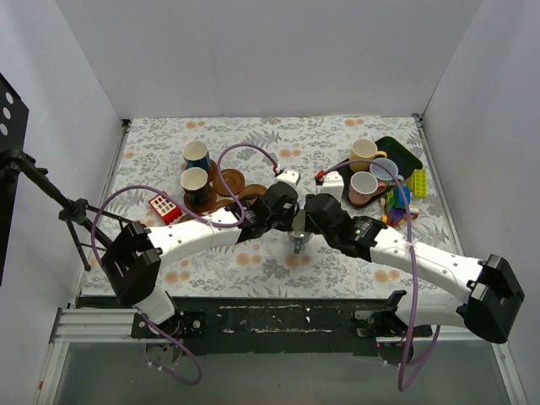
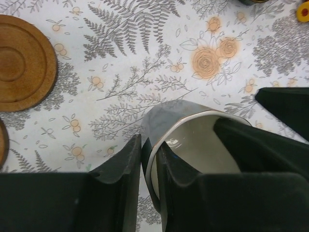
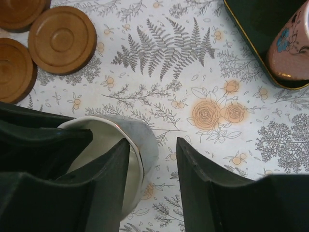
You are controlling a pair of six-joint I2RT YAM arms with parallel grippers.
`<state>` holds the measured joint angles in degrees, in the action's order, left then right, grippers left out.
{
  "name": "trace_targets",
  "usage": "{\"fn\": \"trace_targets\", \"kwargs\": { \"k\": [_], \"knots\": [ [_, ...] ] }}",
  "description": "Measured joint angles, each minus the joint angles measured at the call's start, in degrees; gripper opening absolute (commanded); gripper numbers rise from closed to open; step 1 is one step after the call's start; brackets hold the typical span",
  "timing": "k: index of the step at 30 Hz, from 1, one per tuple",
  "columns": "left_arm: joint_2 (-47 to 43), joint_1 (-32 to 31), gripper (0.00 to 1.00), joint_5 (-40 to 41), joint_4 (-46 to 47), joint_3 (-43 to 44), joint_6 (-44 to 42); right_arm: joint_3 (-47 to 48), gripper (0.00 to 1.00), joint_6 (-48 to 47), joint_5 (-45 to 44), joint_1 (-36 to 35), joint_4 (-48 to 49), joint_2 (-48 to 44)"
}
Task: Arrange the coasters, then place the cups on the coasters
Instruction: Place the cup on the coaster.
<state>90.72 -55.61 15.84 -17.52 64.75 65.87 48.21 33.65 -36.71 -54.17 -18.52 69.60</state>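
A grey-blue cup (image 1: 298, 242) with a pale inside is held in the air between the two arms. My left gripper (image 2: 149, 143) is shut on the rim of this cup (image 2: 193, 140), one finger inside and one outside. My right gripper (image 3: 152, 142) is open: one finger sits inside the same cup (image 3: 147, 137), while the other stands clear of its wall. Brown coasters (image 1: 229, 182) lie in a cluster at centre left, two coasters (image 2: 21, 63) showing in the left wrist view and three coasters (image 3: 62, 39) in the right wrist view. Two dark blue cups (image 1: 196, 155) stand beside them.
A dark green tray (image 1: 403, 152) at the back right holds a cream cup (image 1: 364, 152), a light blue cup (image 1: 382, 169) and a pink cup (image 3: 292, 48). Colourful toy blocks (image 1: 396, 204) lie next to it. A red block (image 1: 164, 207) and a tripod (image 1: 76, 219) stand at the left.
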Motion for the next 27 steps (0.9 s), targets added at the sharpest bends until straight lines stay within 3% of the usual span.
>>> {"fn": "trace_targets", "kwargs": {
  "k": [8,19,27],
  "knots": [
    [-1.38,4.87,0.00,-1.55,-3.78,-0.04,-5.64,0.39,0.59,-1.73,-0.42,0.07,0.20,-8.61],
    [-21.31,24.55,0.00,-10.82,-10.38,-8.85,-17.22,0.37,0.61,-4.61,-0.13,6.73,-0.24,-18.27],
    [-25.11,38.05,0.00,-16.50,-13.97,-13.97,-23.67,-0.48,0.61,-5.42,2.91,11.15,-0.46,-19.52]
  ]
}}
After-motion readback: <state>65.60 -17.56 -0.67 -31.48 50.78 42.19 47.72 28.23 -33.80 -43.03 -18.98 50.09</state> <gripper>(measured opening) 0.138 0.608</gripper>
